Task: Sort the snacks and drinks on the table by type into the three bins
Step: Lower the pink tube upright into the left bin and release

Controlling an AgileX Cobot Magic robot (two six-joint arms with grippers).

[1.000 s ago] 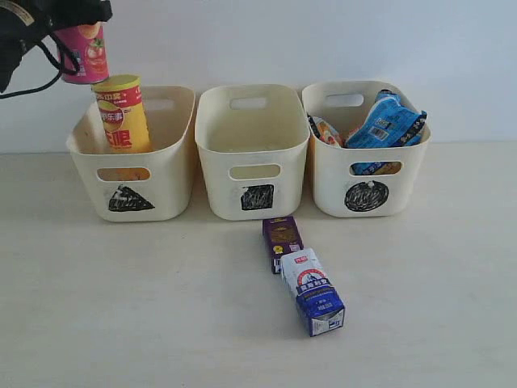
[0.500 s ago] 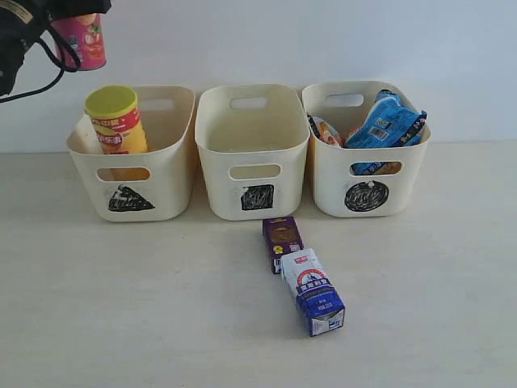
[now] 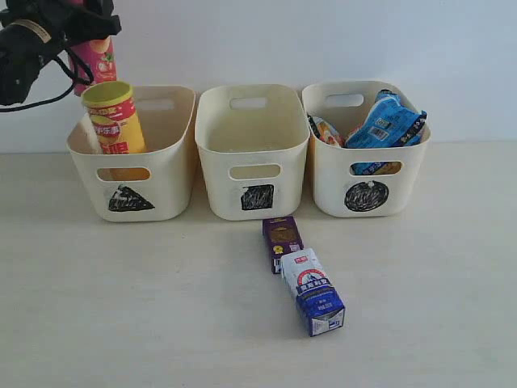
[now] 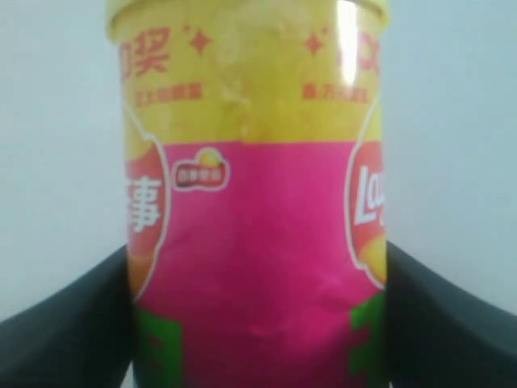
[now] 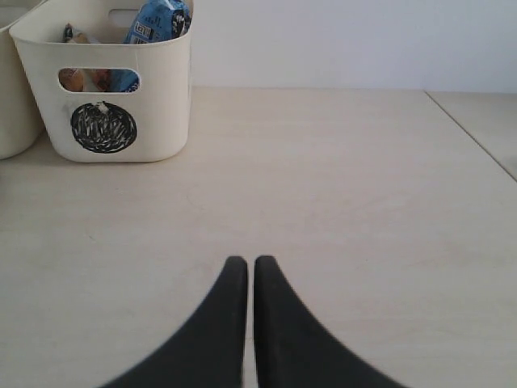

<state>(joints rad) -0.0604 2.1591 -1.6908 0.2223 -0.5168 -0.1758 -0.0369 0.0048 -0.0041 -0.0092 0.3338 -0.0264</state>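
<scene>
Bins (image 3: 218, 158) three; cartons (image 3: 313, 293), packets (image 3: 393, 121) two each; yellow tube (image 3: 114, 121), pink tube (image 3: 98, 58).

A plain, pale grey-white wall (image 3: 339, 40) rises directly behind a wide, matte beige bench (image 3: 121, 323). Light is soft and even, with faint shadows.
</scene>
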